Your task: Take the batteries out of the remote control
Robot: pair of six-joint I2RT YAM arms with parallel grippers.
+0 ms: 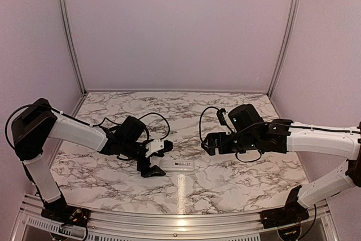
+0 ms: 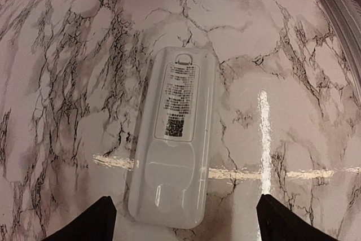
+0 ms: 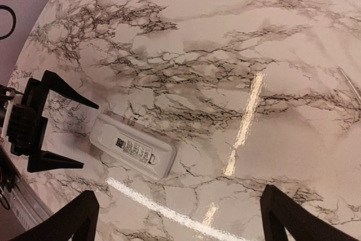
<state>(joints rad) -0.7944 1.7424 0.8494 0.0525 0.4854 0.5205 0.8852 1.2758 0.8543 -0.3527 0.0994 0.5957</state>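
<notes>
The remote control (image 2: 172, 139) is a slim white bar lying flat on the marble table, its printed label and closed back cover facing up. It also shows in the top view (image 1: 177, 166) and the right wrist view (image 3: 132, 148). No batteries are in view. My left gripper (image 2: 183, 198) is open, low over the table. Its two black fingers stand on either side of the remote's near end with gaps on both sides. My right gripper (image 3: 179, 191) is open and empty, hovering to the right of the remote (image 1: 208, 146).
The marble tabletop (image 1: 242, 179) has a metal rail along its near edge (image 1: 180, 218). Pale walls close in the back and sides. From the right wrist camera, the left gripper (image 3: 87, 135) sits at the remote's far end.
</notes>
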